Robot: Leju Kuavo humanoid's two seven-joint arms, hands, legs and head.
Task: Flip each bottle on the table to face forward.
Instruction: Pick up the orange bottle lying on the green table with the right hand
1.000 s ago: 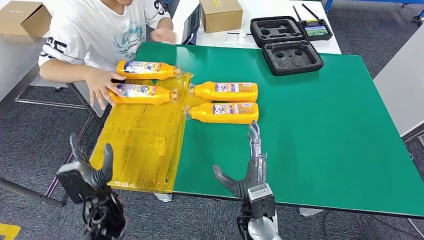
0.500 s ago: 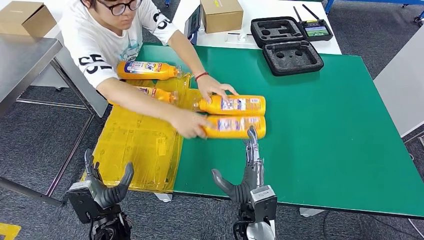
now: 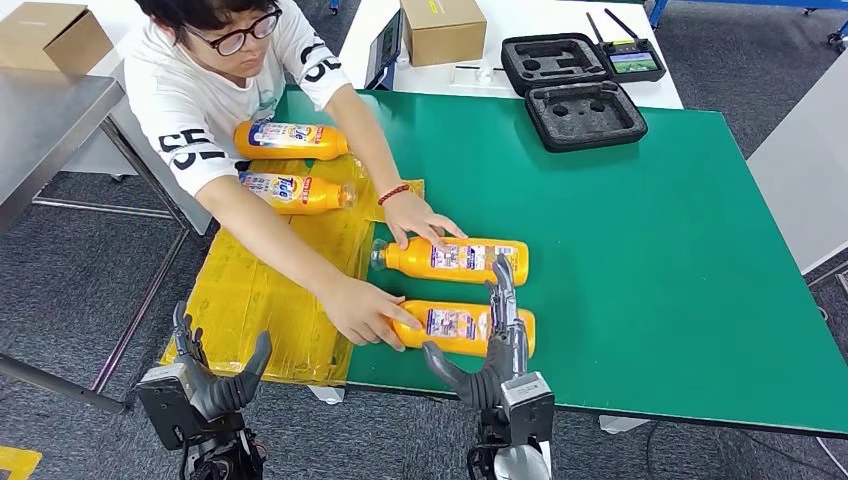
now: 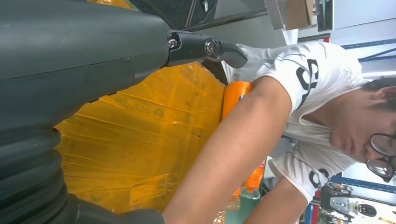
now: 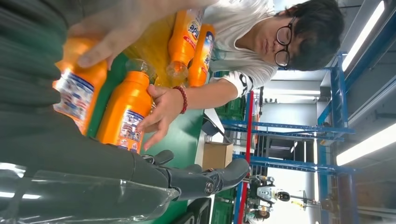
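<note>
The left robot hand (image 3: 205,385) is dark grey with thick tapered fingers on a boxy grey wrist block. The right robot hand (image 3: 497,345) has slimmer, metallic grey segmented fingers above a silver wrist housing. Small silver screws sit at a dark fingertip (image 4: 205,46).

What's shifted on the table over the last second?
The person's hands have pulled the two orange plastic bottles on the green mat toward the robot: the nearer bottle now lies at the right hand, the other bottle just behind. The left hand dropped lower. Both robot hands stay open; the two bottles on the yellow sheet barely moved.
</note>
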